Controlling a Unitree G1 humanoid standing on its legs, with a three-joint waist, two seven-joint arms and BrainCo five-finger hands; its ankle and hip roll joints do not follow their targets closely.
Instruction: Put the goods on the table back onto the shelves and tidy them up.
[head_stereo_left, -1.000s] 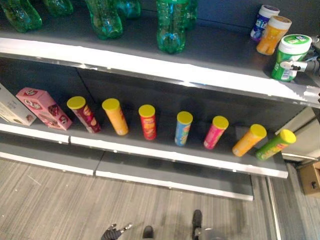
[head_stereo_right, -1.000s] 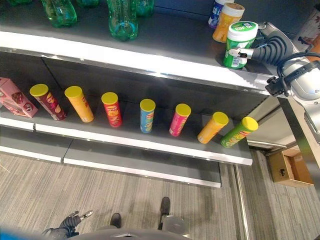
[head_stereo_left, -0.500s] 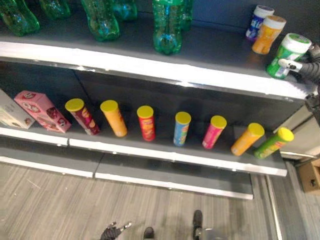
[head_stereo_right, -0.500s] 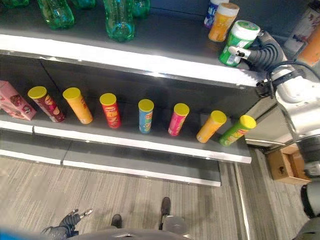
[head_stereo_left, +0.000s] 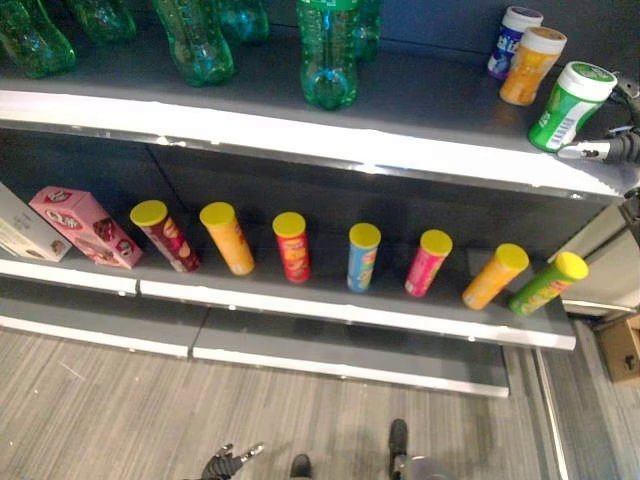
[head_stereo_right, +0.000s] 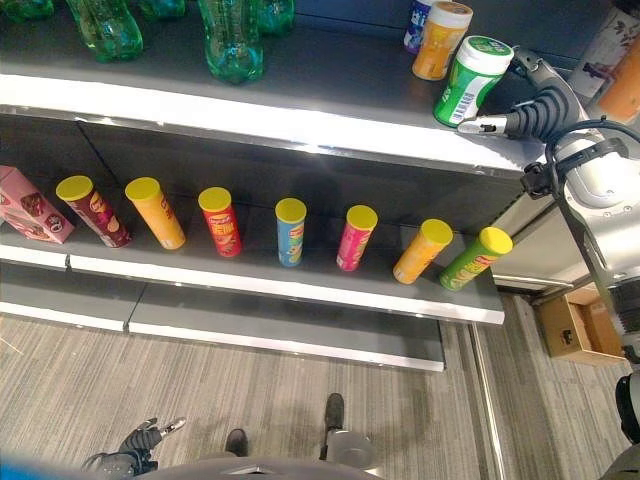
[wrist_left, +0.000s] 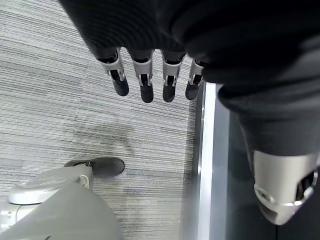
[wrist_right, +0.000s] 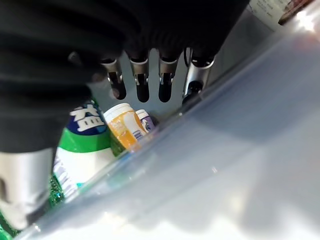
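Note:
A green jar with a white lid (head_stereo_right: 468, 82) stands upright at the right end of the top shelf (head_stereo_right: 330, 85). It stands just in front of an orange jar (head_stereo_right: 440, 40) and a blue-and-white jar (head_stereo_left: 508, 40). My right hand (head_stereo_right: 532, 108) hovers just to the right of the green jar, open, with its thumb pointing at the jar and a small gap between. The right wrist view shows its fingers (wrist_right: 142, 85) straight, with the green jar (wrist_right: 82, 145) beside the thumb. My left hand (wrist_left: 145, 82) hangs low over the floor, open and holding nothing.
Several green bottles (head_stereo_left: 327, 55) stand along the top shelf's left and middle. Several yellow-lidded chip tubes (head_stereo_left: 364, 256) line the lower shelf, with a pink box (head_stereo_left: 85, 225) and a white box (head_stereo_left: 20, 232) at its left end. A cardboard box (head_stereo_right: 580, 335) sits on the floor at right.
The green jar was tilted in my right hand's grip. Now it stands upright on the shelf, and the hand has let go and drawn slightly away to the right.

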